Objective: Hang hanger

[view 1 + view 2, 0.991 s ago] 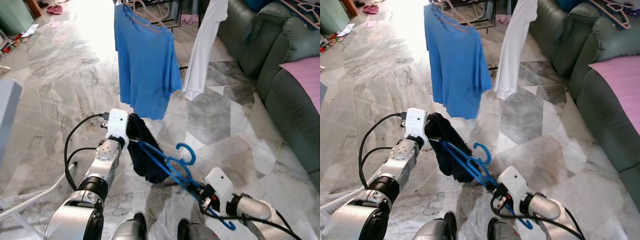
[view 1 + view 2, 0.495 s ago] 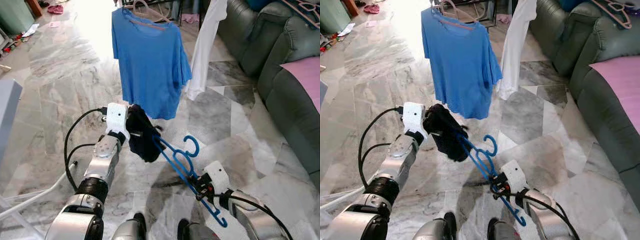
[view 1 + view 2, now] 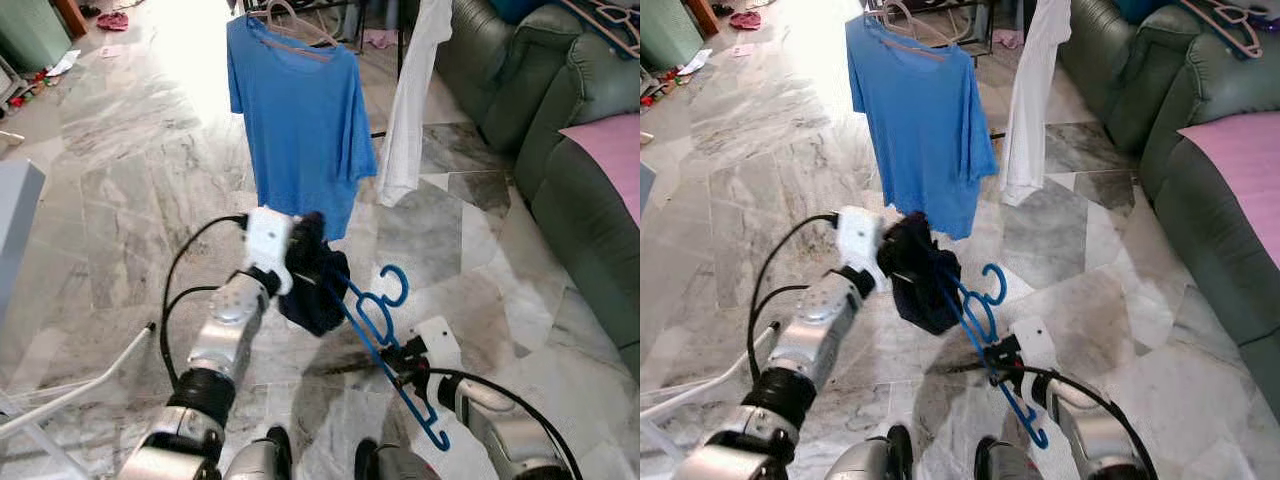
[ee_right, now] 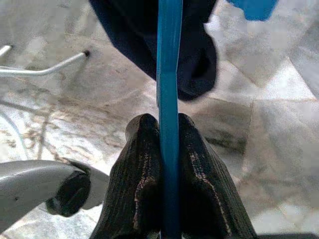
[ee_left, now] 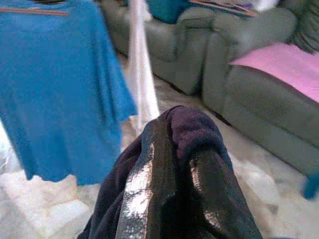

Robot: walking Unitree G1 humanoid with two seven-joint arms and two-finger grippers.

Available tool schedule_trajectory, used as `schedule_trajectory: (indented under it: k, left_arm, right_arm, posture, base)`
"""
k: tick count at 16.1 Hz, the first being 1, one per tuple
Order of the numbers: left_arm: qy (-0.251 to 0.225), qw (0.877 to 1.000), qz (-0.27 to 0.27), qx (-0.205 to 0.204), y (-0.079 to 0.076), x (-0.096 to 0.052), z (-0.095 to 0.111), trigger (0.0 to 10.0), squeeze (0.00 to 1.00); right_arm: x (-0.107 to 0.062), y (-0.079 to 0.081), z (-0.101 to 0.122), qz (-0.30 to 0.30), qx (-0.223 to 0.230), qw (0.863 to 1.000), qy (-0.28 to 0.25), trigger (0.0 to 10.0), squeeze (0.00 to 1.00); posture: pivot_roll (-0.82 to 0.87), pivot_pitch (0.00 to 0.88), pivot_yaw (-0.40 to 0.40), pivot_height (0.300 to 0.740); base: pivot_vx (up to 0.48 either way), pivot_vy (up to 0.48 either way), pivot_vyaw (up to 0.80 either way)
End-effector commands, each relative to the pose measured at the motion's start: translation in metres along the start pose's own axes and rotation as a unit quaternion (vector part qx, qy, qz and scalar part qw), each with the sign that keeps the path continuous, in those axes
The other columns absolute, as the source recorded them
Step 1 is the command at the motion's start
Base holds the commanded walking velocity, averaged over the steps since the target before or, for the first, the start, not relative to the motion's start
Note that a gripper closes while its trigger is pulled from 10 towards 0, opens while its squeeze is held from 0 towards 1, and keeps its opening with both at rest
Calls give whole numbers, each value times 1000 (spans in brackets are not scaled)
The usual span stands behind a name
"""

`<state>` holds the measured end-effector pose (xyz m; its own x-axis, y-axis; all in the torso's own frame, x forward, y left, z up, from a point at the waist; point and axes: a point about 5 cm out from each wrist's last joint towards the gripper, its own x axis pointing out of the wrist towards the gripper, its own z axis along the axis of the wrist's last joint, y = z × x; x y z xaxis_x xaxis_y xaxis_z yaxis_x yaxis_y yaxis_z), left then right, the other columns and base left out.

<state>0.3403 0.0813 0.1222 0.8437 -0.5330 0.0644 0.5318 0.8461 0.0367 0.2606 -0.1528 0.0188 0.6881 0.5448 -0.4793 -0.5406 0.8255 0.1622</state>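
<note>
Blue plastic, the hanger (image 3: 385, 345) runs slantwise over the marble floor (image 3: 130, 190), its hook (image 3: 392, 283) curling upward on the sofa's (image 3: 560, 150) side of the dark garment (image 3: 312, 285). The right gripper (image 4: 168, 149) pinches one bar of the hanger between its two black fingers (image 4: 142, 174), pressed flat against the plastic; the lower end of the hanger pokes out below the grip. The hanger's upper arm disappears into the dark garment, so how far it has gone in cannot be made out. The left gripper (image 5: 174, 169) holds that garment bunched up, cloth draped over its fingertips and hiding them; its fingers look closed into the fabric. Beyond the garment, farther from the robot, hangs a blue T-shirt (image 3: 300, 110) on a pale hanger (image 3: 290, 25), with a white garment (image 3: 410, 100) just beside it toward the sofa, its top cut off by the frame. Pink cloth (image 3: 605, 150) lies on the sofa seat
</note>
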Motion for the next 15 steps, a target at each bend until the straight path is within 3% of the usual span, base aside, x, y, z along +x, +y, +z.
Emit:
schedule_trajectory:
  k: [1, 3, 5, 8, 13, 15]
  left_arm:
    - [9, 999, -21, 26, -5, -3, -3, 10000, 0]
    - [17, 999, -10, 47, -6, -3, -5, 10000, 0]
    - [21, 998, 26, 59, 6, -3, -4, 10000, 0]
    - [22, 996, 56, 72, 18, -3, 0, 10000, 0]
    - [25, 992, 62, 104, 24, -3, 0, 10000, 0]
    - [25, 993, 51, 103, 20, -6, -3, 10000, 0]
  right_arm:
    - [4, 15, 7, 48, -4, 999, -18, 10000, 0]
    - [1, 30, 10, 105, -30, 994, -16, 10000, 0]
    - [-8, 32, -3, 128, -69, 989, 20, 10000, 0]
    - [-20, 36, -16, 167, -73, 982, 56, 10000, 0]
    - [-26, 25, -23, 143, -128, 977, 97, 10000, 0]
    - [-17, 12, -13, 71, -137, 985, 73, 10000, 0]
  posture:
    - [-119, 203, 91, 740]
    - [-118, 200, 87, 740]
    - [-117, 199, 85, 740]
    - [-119, 197, 83, 740]
    - [-120, 192, 87, 740]
    - [-119, 194, 90, 740]
  base:
    - [0, 0, 0]
    - [0, 0, 0]
    - [0, 0, 0]
    - [0, 0, 0]
    - [0, 0, 0]
    - [0, 0, 0]
